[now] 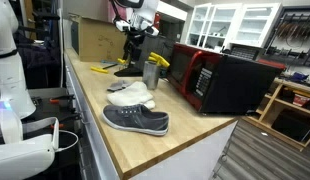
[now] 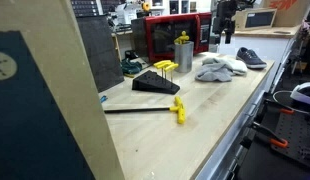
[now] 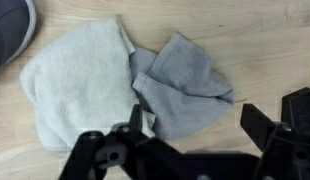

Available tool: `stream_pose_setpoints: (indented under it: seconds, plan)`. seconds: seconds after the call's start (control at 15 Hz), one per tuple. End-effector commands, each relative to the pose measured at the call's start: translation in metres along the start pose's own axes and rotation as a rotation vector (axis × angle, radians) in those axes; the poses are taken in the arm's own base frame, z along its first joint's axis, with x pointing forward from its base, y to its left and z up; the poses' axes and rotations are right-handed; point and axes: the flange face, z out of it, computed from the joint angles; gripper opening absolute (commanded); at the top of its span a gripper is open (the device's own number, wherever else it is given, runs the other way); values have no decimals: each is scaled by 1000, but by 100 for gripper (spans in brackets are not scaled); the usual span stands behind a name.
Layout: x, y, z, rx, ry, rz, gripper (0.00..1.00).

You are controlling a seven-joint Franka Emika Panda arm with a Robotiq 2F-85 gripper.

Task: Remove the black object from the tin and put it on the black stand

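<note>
A long wooden counter (image 1: 185, 135) ran past a red-and-black microwave (image 1: 210, 80). The tin (image 1: 151, 74) stood by the microwave's front, at about one o'clock from the pale cloths (image 1: 130, 95). The black object (image 1: 157, 60) poked out of the tin's top, its yellow part showing. In an exterior view the black stand (image 2: 155, 83) sat near the tin's eight o'clock. The gripper (image 3: 193, 112) hung over the cloths with its fingers spread wide apart. The grey shoe (image 3: 10, 30) filled the wrist view's ten o'clock corner.

Wooden bench (image 1: 145, 150) carries grey shoe (image 1: 136, 120), crumpled cloths (image 1: 130, 96), the tin (image 1: 151, 74) and the black stand (image 2: 155, 84)
</note>
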Motion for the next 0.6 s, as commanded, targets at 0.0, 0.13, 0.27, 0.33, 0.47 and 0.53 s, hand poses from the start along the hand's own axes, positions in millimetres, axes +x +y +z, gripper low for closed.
stream_pose_setpoints:
  seconds: [0.0, 0.13, 0.27, 0.33, 0.47, 0.53]
  plan:
    - [0, 0, 0, 0, -1, 0, 100]
    - [0, 0, 0, 0, -1, 0, 100]
    - [0, 0, 0, 0, -1, 0, 100]
    - [0, 0, -4, -2, 8, -7, 100]
    - [2, -1, -11, -10, 23, -4, 100]
    - [2, -1, -14, -15, 29, -3, 100]
